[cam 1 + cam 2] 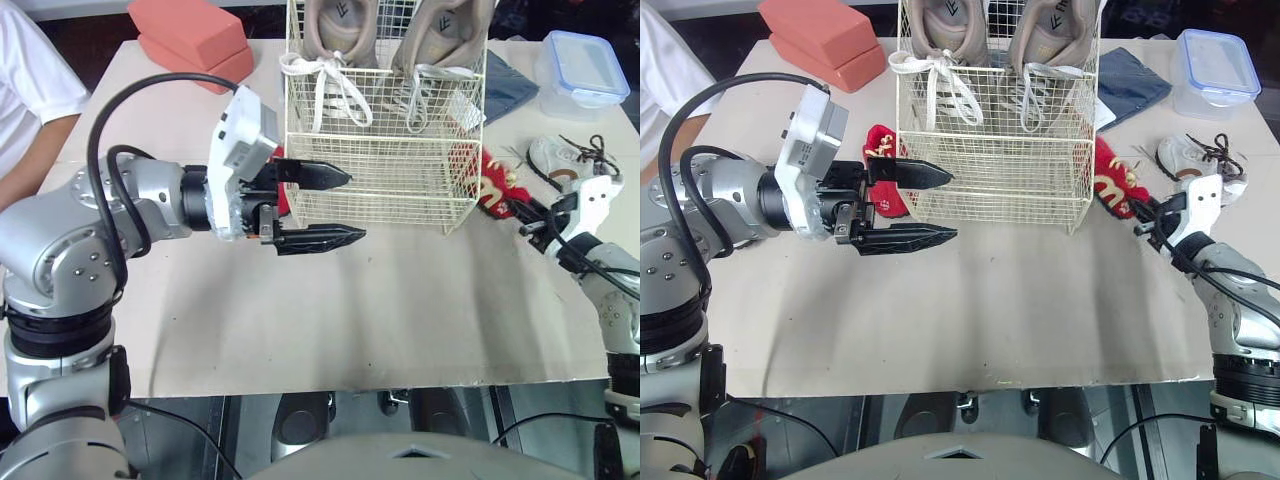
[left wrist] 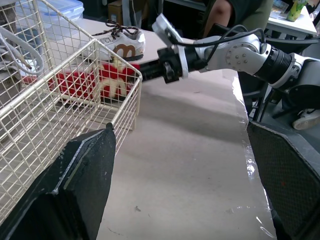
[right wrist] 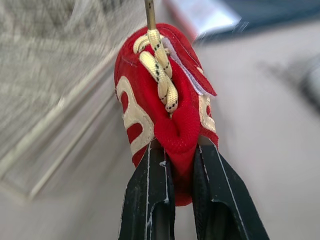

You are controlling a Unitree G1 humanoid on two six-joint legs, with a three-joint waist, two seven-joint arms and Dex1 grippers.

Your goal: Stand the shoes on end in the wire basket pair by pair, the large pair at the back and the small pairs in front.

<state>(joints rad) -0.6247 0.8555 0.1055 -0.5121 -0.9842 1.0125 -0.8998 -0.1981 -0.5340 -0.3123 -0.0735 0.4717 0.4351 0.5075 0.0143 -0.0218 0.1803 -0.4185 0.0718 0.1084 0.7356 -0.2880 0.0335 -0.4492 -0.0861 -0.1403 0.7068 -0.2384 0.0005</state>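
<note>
The cream wire basket (image 1: 375, 160) stands at the table's middle back. A large beige pair (image 1: 395, 40) stands on end at its rear. My left gripper (image 1: 356, 207) is open and holds nothing, its fingers (image 2: 85, 185) level with the basket's left front corner. One small red shoe (image 1: 880, 165) lies just behind that gripper, partly hidden. My right gripper (image 1: 1143, 215) is shut on a second small red shoe (image 3: 167, 100) with cream laces, held beside the basket's right side. A small white shoe (image 1: 565, 160) with brown trim lies on the table to the right.
Two pink blocks (image 1: 190, 40) sit at the back left. A folded denim cloth (image 1: 505, 85) and a clear lidded box (image 1: 580, 70) lie at the back right. A person in white (image 1: 30, 90) is at the left. Bare table (image 1: 400, 310) lies in front of the basket.
</note>
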